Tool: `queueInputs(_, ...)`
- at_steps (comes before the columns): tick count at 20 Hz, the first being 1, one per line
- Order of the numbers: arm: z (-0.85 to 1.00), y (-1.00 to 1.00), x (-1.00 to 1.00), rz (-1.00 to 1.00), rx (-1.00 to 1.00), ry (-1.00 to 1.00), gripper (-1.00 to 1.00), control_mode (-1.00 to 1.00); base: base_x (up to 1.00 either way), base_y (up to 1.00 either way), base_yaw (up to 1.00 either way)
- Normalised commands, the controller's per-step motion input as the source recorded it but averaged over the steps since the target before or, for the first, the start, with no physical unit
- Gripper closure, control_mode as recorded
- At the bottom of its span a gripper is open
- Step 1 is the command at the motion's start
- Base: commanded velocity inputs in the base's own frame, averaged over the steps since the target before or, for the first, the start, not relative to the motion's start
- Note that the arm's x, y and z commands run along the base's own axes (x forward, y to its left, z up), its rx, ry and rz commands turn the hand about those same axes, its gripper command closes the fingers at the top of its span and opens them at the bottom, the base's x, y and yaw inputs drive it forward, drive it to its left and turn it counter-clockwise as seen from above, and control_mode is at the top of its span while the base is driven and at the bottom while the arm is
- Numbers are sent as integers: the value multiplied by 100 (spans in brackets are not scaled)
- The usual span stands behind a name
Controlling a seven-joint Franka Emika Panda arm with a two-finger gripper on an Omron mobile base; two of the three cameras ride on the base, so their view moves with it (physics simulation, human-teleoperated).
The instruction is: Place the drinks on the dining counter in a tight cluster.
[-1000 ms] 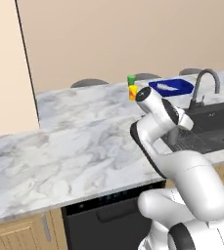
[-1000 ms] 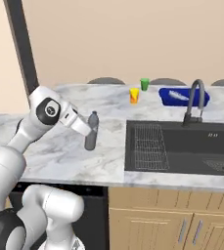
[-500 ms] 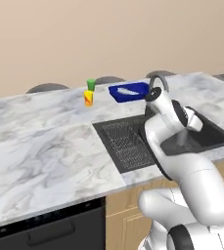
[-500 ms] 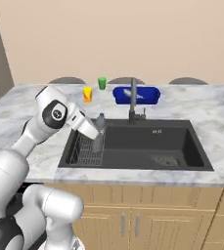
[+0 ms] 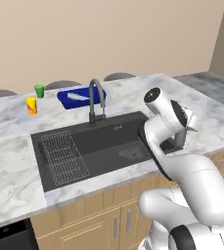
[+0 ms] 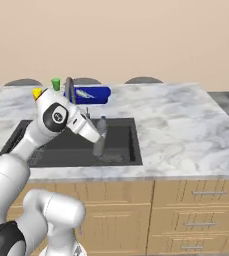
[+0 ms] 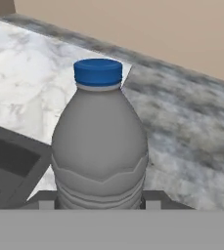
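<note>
Over on the far left of the dining counter (image 5: 6, 156) sit a yellow cup (image 5: 31, 105) and a green cup (image 5: 39, 90), with a blue tray (image 5: 79, 97) just right of them behind the curved faucet (image 5: 95, 100) and the black sink (image 5: 89, 149). At the sink's right end the gripper (image 6: 100, 142) is pinching the small grey bottle (image 7: 100, 146) by its body, upright, blue cap (image 7: 98, 72) on top, carried above the sink's right edge. Off to the right lies open marble.

A plain beige wall (image 5: 108, 34) is seen behind the kitchen. Tan wood cabinets (image 6: 196, 205) with steel handles are fitted below, and dark stool tops (image 6: 143, 80) are lined along the far side.
</note>
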Motion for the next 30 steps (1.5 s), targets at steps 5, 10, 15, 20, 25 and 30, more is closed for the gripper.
queueInputs(5,0,0,0,0,0,0,100,100,0,-100,-14)
queueInputs(10,0,0,0,0,0,0,100,100,6,-100,-2)
queueInputs(15,0,0,0,0,0,0,100,100,19,-100,0)
queueInputs(20,0,0,0,0,0,0,100,100,25,-100,0)
queueInputs(25,0,0,0,0,0,0,100,100,32,-100,0)
queueInputs(30,0,0,0,0,0,0,100,100,44,-100,0)
